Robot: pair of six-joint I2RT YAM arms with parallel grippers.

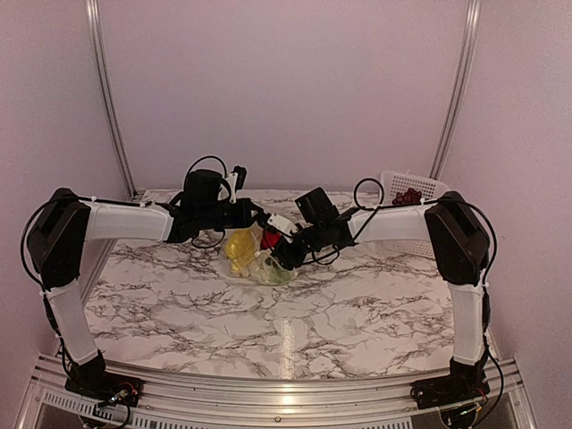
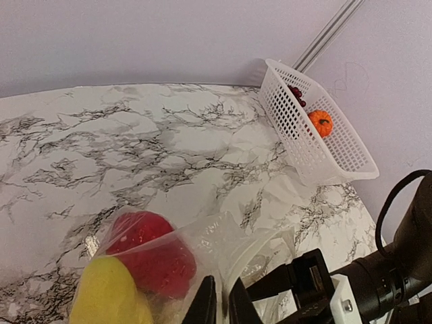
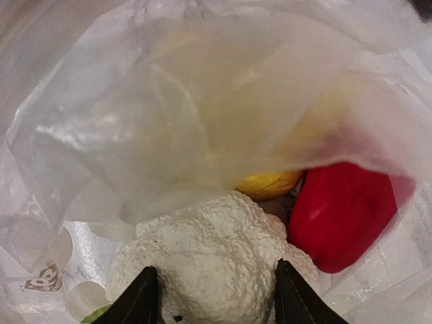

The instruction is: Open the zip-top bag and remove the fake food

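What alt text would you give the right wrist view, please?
The right gripper reaches into the clear zip-top bag, its jaws apart over a cream-white lumpy piece. A red piece lies to its right, a yellow piece behind.

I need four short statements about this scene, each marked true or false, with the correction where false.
1. The white basket holds a small orange pumpkin. True.
2. The zip-top bag is empty. False: a red piece, a yellow piece and a white lumpy piece lie inside.
3. The left gripper is shut on the bag's film. True.
4. The right gripper hangs over the basket. False: it is inside the bag, jaws apart on either side of the white lumpy piece.
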